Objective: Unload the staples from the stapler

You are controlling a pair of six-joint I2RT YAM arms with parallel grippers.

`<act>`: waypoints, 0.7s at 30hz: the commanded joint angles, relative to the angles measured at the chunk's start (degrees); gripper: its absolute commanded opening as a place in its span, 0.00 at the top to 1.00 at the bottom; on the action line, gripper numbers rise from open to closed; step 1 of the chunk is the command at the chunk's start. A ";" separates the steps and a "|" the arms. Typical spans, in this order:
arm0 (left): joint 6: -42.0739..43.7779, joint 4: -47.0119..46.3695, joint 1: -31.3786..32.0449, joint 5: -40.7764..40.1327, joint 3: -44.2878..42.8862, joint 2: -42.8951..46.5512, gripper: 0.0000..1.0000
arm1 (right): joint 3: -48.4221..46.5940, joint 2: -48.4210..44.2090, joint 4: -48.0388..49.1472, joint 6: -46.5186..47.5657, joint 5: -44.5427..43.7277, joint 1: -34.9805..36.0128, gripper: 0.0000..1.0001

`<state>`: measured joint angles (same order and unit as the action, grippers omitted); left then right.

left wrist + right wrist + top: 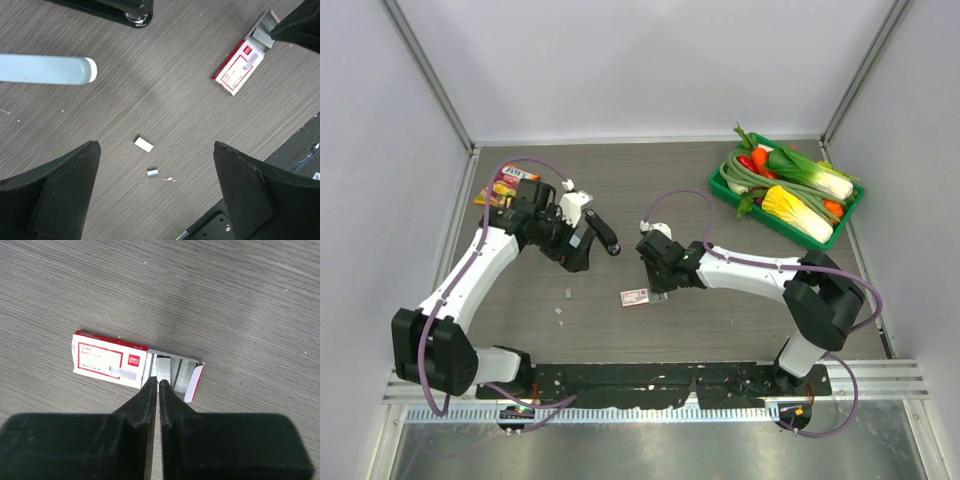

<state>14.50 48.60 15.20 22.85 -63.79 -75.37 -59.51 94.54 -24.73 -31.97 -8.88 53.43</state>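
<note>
Our left gripper (156, 146) hangs spread wide and empty above the table (165, 75), with two loose staple bits (144, 144) lying between its fingers. The stapler (47, 69) lies flat on the table beyond one finger, reaching in from the left wrist view's edge, well apart from the staple box (100, 360). Our right gripper (159, 382) is pinched together, tips at the staples in the box's open end; we cannot tell whether it grips any.
</note>
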 commanded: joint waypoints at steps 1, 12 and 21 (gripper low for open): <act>4.12 0.00 -0.35 -2.71 1.82 0.58 0.00 | -1.75 -0.41 2.76 -0.82 0.36 0.53 0.86; 4.05 0.27 -2.71 -14.77 5.70 1.02 0.09 | -3.16 -5.87 2.14 1.47 -2.64 0.71 0.75; 1.58 4.66 -17.74 -6.33 -5.20 -1.62 0.05 | -19.64 10.03 2.85 -0.12 -3.59 7.90 0.56</act>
<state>17.06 51.53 1.80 13.15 -65.01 -77.30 -69.84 97.58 -23.62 -31.83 -10.26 56.34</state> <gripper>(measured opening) 0.938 0.420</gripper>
